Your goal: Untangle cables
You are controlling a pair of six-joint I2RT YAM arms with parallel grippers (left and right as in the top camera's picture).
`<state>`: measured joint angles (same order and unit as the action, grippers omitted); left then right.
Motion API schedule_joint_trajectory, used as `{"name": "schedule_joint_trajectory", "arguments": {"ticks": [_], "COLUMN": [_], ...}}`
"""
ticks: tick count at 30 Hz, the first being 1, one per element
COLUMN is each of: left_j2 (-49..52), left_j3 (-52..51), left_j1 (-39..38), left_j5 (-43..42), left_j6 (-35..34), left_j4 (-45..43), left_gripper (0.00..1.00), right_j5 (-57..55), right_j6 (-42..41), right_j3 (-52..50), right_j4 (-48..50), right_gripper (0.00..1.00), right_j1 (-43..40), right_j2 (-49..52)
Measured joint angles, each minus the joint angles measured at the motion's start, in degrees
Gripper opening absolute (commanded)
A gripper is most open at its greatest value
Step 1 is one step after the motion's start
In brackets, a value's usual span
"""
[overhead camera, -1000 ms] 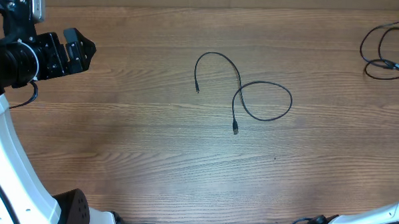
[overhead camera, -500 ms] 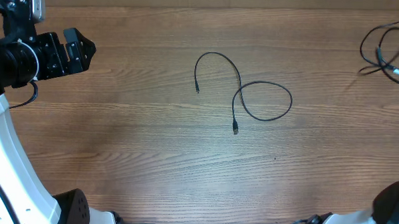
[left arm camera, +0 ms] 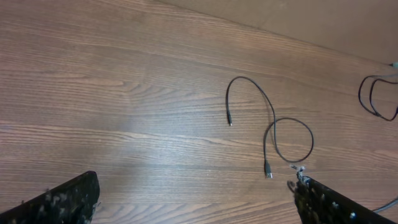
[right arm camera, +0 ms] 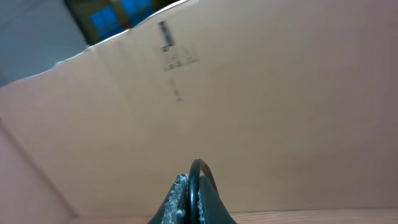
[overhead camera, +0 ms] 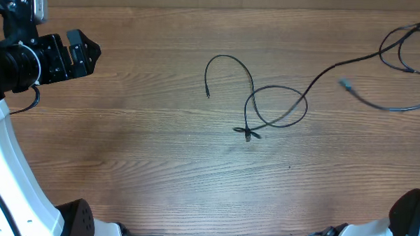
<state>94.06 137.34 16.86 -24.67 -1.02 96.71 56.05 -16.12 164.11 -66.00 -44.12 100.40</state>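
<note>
Far-right cable (overhead camera: 391, 108) blurred, seemingly cut off.

Wood-grain table (overhead camera: 124, 164) with a soft sheen, thin matt black cables (overhead camera: 229, 58), plain matt brown cardboard (right arm camera: 280, 93)

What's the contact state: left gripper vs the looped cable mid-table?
Apart. Overhead shows the left gripper at far left, with a wide gap between it and the looped cable.

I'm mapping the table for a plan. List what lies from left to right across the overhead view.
left gripper → looped cable at centre → blurred plug end → cable loops near the right edge. The long strand overlapping the centre cable is left out.
</note>
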Motion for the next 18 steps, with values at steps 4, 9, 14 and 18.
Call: {"name": "schedule_joint_trajectory", "arguments": {"ticks": [4, 9, 14, 18], "left_j2": [0.0, 0.0, 0.0, 0.0], "left_j3": [0.0, 0.0, 0.0, 0.0], "left_j1": [0.0, 0.0, 0.0, 0.0], "left_j5": [0.0, 0.0, 0.0, 0.0], "left_j6": [0.2, 0.2, 0.2, 0.6], "left_j4": [0.0, 0.0, 0.0, 0.0], "left_gripper": [1.0, 1.0, 1.0, 1.0], "right_j5": [-0.7, -0.6, -0.3, -3.2], "right_j6": [0.0, -0.1, 0.3, 3.4], "right_j3": [0.0, 0.0, 0.0, 0.0], "right_j4": [-0.2, -0.9, -2.2, -7.8], "right_gripper": [0.04, 0.04, 0.04, 0.04], "right_j1": [-6.6, -15.8, -19.3, -19.2], "right_j2": [0.0, 0.0, 0.0, 0.7]}}
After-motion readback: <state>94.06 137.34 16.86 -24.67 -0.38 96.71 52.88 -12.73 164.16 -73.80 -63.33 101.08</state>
